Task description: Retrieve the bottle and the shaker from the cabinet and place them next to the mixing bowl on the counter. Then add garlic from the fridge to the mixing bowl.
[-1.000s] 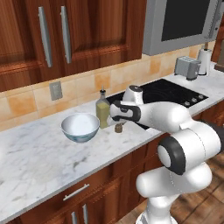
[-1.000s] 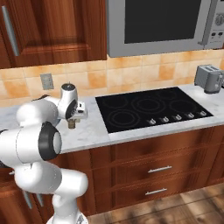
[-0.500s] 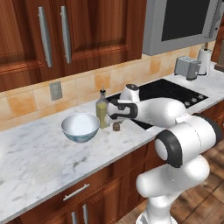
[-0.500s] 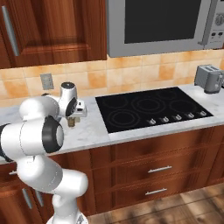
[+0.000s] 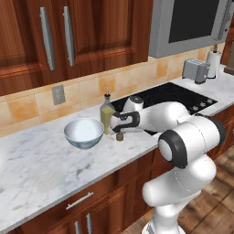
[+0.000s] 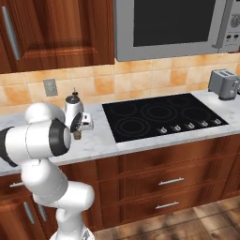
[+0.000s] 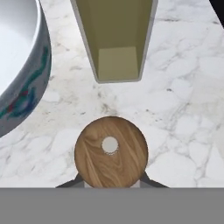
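Observation:
My gripper (image 5: pixel 120 129) is shut on the shaker (image 5: pixel 119 136), a small brown wooden cylinder held above the white marble counter (image 5: pixel 41 169). In the hand view the shaker (image 7: pixel 111 151) sits between my two dark fingertips (image 7: pixel 70 183). Just beyond it stands the bottle (image 7: pixel 114 39) of yellow-olive liquid, a short gap away. The bottle (image 5: pixel 107 118) rises upright beside the pale mixing bowl (image 5: pixel 83 132), whose rim (image 7: pixel 22 65) curves in at the hand view's left. From the right base view the shaker (image 6: pixel 77 135) shows below my hand, with the bottle's top (image 6: pixel 73 95) behind it.
A black cooktop (image 5: pixel 169 96) lies right of the shaker. A toaster (image 5: pixel 194 70) and a paper towel roll (image 5: pixel 213 64) stand at the far right. Wall doors with steel handles (image 5: pixel 68 32) and a microwave (image 5: pixel 192 23) hang overhead. Bare marble stretches left of the bowl.
My hand has carried the shaker slightly left and down, closer to the bottle. Bottle and bowl have stayed put.

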Robot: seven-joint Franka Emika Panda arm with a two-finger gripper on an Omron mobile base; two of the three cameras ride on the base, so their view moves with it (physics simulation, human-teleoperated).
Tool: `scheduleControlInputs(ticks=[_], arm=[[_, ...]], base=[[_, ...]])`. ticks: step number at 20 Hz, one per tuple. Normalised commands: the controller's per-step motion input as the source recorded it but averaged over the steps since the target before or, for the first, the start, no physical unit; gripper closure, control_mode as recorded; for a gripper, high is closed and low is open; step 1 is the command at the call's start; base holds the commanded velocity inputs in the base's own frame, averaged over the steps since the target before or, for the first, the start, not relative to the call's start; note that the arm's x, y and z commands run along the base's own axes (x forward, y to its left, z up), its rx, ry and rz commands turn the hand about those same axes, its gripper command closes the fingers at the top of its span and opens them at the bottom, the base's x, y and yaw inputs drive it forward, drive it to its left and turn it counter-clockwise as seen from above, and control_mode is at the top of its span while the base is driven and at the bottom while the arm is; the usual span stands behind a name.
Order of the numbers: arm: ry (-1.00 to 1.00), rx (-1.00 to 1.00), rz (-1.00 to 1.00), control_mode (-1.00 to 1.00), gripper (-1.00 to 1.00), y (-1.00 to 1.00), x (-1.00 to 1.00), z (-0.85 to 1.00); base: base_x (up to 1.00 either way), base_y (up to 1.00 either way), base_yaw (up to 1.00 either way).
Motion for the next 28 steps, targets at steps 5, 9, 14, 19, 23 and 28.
scheduleControlInputs(ticks=[5, 9, 14, 19, 23, 28], arm=[[-0.10, 0.00, -0.01, -1.00, 1.00, 0.00, 0.03, -0.47], [-0.05, 0.00, 0.00, -1.00, 1.00, 0.00, 0.01, -0.18], [0.00, 0.00, 0.00, -1.00, 1.00, 0.00, 0.01, 0.00], [0.00, 0.00, 0.00, -1.00, 1.00, 0.00, 0.36, 0.00], [0.00, 0.00, 0.00, -1.00, 1.00, 0.00, 0.27, 0.00], [0.00, 0.00, 0.00, -1.00, 1.00, 0.00, 0.02, -0.04]], base=[[0.00, 0.00, 0.00], [0.00, 0.00, 0.00], [0.00, 0.00, 0.00], [0.00, 0.00, 0.00], [0.00, 0.00, 0.00], [0.00, 0.00, 0.00]])
